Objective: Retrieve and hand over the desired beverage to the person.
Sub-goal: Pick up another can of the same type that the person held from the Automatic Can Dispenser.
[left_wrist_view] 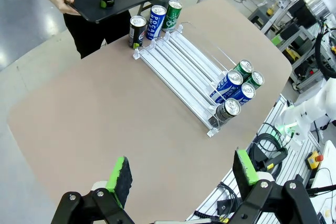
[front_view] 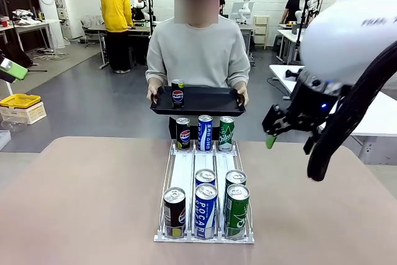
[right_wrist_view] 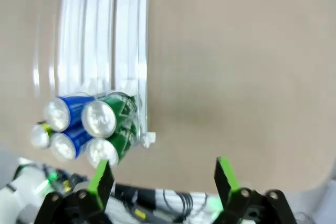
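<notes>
We see a person (front_view: 198, 51) in a light grey sweatshirt standing just past the far edge of a beige tabletop (front_view: 80, 203). The person holds a black tray (front_view: 208, 102) level in front of the body, with hands (front_view: 153, 95) gripping its two ends. A Pepsi can (front_view: 177, 92) stands upright on the tray, toward the tray's left end as we look across from the robot's side.

A clear three-lane rack (front_view: 184, 175) lies along the middle of the tabletop, running from the far edge toward the near edge. The far cans (front_view: 205, 132) stand side by side at its far end, one per lane: black on the left, blue in the middle, green on the right. The near cans (front_view: 206, 206) crowd its near end: one black in the left lane, two blue in the middle lane and two green in the right lane. The middle stretch of each lane is bare.

The right end effector (right_wrist_view: 163, 174) hangs above the right side of the tabletop, apart from the rack. Its green-padded fingers are spread wide, with nothing between them. The left end effector (left_wrist_view: 181, 165) hangs high over the left edge of the tabletop, also spread wide and holding nothing. Neither touches a can.
</notes>
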